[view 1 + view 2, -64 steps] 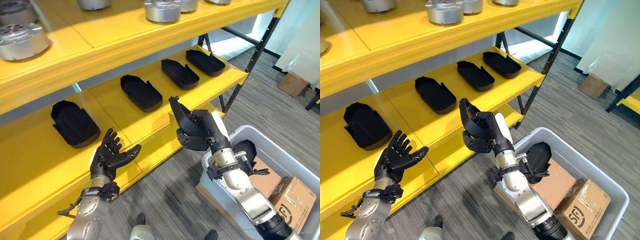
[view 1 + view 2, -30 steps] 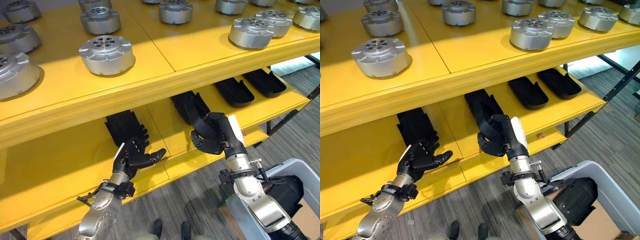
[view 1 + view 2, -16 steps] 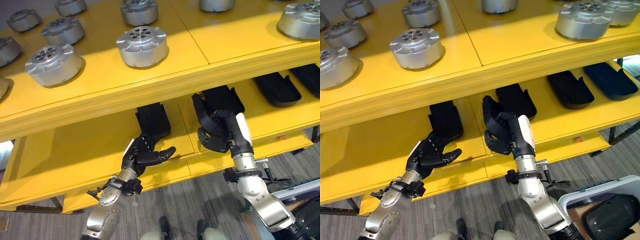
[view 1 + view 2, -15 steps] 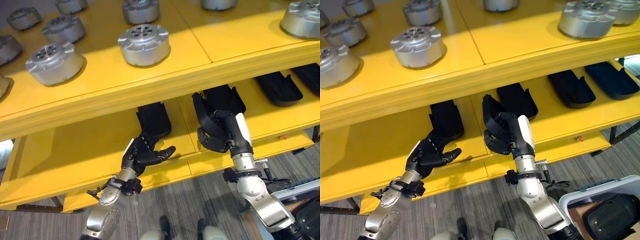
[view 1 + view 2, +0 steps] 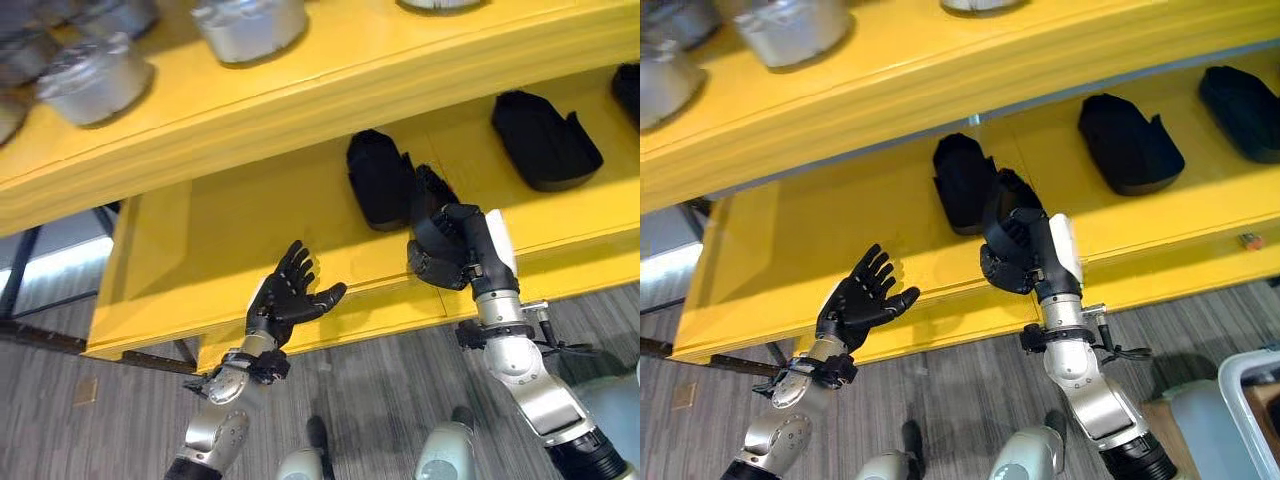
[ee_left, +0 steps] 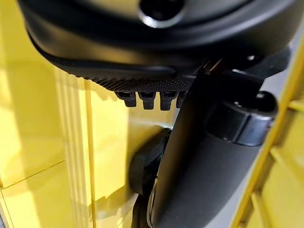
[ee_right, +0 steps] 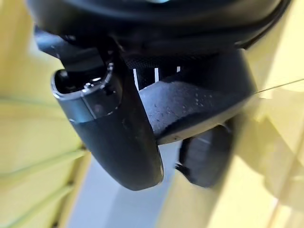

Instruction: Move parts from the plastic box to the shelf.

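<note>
Fingers of right hand (image 5: 1025,252) curl round black shell part (image 5: 1008,215), carrying step; next: set down on lower shelf (image 5: 790,250) beside placed black part (image 5: 960,180). Left hand (image 5: 862,300) fingers spread, empty.

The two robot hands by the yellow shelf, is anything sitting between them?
No. Between the open left hand and the right hand, curled round a black part, the left eye view shows bare yellow shelf.

Bright overhead light, head views motion-blurred, wrist views softly out of focus
</note>
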You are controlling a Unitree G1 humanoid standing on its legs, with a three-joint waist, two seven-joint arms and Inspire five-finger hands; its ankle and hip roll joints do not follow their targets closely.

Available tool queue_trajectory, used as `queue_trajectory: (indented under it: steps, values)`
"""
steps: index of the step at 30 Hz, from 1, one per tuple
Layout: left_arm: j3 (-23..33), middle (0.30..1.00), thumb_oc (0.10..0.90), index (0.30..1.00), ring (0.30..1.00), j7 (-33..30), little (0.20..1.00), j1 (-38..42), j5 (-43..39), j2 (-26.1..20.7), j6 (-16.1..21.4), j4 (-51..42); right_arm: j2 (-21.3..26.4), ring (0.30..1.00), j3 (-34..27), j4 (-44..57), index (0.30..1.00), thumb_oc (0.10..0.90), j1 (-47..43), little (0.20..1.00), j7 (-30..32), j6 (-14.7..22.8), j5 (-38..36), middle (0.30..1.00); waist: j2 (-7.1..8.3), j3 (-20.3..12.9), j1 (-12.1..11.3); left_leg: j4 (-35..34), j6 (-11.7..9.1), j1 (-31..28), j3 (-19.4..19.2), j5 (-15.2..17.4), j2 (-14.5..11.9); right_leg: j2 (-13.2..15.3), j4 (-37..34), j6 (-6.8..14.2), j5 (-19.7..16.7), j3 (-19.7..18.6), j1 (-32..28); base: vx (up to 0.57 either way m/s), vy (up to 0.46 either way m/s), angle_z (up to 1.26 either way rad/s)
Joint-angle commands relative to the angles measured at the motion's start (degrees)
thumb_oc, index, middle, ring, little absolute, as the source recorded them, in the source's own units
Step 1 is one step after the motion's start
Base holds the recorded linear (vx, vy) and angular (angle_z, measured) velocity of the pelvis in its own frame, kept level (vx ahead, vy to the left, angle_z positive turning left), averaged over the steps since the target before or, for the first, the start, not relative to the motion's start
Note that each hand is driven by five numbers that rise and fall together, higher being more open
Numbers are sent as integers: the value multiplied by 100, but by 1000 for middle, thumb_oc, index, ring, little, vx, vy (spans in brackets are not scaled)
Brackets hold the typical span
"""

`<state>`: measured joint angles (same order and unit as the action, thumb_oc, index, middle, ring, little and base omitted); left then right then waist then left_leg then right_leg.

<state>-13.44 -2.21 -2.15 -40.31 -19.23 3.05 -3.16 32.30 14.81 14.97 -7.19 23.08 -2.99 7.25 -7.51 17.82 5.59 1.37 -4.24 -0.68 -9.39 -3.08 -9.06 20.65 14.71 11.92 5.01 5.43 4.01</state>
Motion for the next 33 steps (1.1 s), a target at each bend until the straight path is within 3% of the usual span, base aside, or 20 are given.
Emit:
queue_trajectory:
  steps: [1, 7, 13, 19, 28, 33]
  values:
    - [263, 1000, 900, 1000, 1000, 37, 1000, 217, -166, 95, 651, -691, 125, 300, -227, 824, 300, 400, -567, 300, 455, 696, 597, 300, 32, -629, 121, -263, -186, -408, -241, -253, -388, -821, 40, -796, 234, 304, -105, 7, 48, 30]
    - [334, 1000, 900, 1000, 1000, 104, 1000, 119, -80, 34, 547, -744, -25, 300, -255, 841, 300, 400, -534, 300, 626, 710, 730, 300, 138, -699, -23, -412, -146, -526, -315, 8, -272, -807, -374, -686, 77, 408, -417, -7, -23, 3]
    - [426, 1000, 900, 1000, 1000, 337, 1000, 3, 33, -110, 415, -777, -183, 300, -277, 864, 300, 400, -604, 300, 1287, 588, 1412, 300, 398, -759, -196, -388, -116, -594, -396, 143, -290, -830, -709, -601, -86, 519, -665, 1, -78, 6]
    - [401, 1000, 900, 1000, 1000, 457, 1000, 61, 44, -196, 316, -819, -171, 300, -276, 864, 300, 400, -762, 300, 1635, 367, 1875, 300, 460, -803, -265, -393, -91, -627, -448, 197, -268, -856, -897, -545, -176, 527, -774, 0, -19, 0]
    - [361, 1000, 900, 1000, 1000, 483, 1000, 151, -30, -291, 218, -858, -147, 300, -206, 915, 300, 400, -971, 300, 2155, 488, 2547, 300, 515, -865, -330, -441, -72, -695, -535, 245, -251, -837, -1112, -458, -290, 568, -870, -1, 1, -4]
    - [377, 1000, 900, 1000, 1000, 574, 1000, 186, -92, -339, 105, -891, -86, 300, -115, 950, 300, 400, -1166, 300, 1793, 745, 2399, 300, 554, -892, -400, -359, -54, -688, -450, 303, -240, -866, -1101, -480, -266, 537, -895, 3, -1, -1]
